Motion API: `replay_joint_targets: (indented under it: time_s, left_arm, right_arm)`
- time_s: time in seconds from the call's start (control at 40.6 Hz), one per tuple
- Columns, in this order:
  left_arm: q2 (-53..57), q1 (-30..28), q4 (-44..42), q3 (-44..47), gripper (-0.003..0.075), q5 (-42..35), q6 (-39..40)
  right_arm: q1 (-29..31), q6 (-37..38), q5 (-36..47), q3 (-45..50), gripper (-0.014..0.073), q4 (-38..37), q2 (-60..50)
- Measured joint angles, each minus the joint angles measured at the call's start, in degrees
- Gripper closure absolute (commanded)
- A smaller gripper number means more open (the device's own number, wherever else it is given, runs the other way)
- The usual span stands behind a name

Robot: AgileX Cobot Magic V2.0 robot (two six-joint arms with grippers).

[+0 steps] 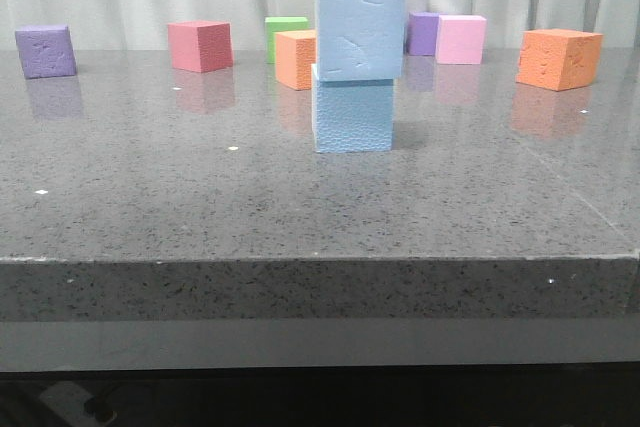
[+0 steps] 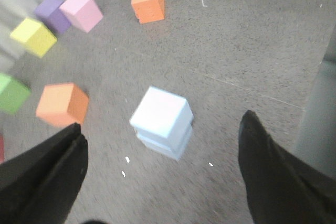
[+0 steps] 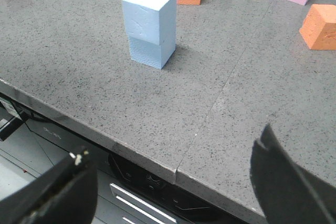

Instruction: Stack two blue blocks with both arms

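Desk [image 1: 300, 247] edge foremost; upper blue block [image 1: 359, 34] stacked on lower blue block [image 1: 352, 114], apparently slightly offset. Left hand [image 2: 163, 145] and right hand [image 3: 173, 177] both spread, empty; task looks complete.

The left gripper [image 2: 163, 166] shows two matte black, wedge-shaped fingers with angular edges. The right gripper [image 3: 173, 182] looks alike (one fingertip [image 3: 79, 157] carries pale scuff marks).

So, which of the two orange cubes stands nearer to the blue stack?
The orange cube just behind the blue stack, left of it; the other orange cube sits far right.
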State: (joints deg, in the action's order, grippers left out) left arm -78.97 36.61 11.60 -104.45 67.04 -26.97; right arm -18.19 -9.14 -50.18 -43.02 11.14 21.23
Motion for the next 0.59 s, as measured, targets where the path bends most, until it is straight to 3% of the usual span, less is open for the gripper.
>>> replay_joint_targets:
  time_s: [0.222, 0.394, 0.591]
  left_arm:
    - [8.15, 0.00, -6.68, 7.45, 0.0156, 5.26, 18.52]
    - [16.15, 0.00, -7.59, 22.37, 0.0156, 4.70, 24.75]
    - [27.30, 0.00, -9.76, 38.80, 0.0156, -2.14, 28.95]
  right_arm:
    - [0.00, 0.00, 0.00, 0.00, -0.0010, 0.02, 0.00]
    - [0.00, 0.00, 0.00, 0.00, -0.0010, 0.02, 0.00]
    - [0.00, 0.00, 0.58, 0.00, -0.0010, 0.93, 0.00]
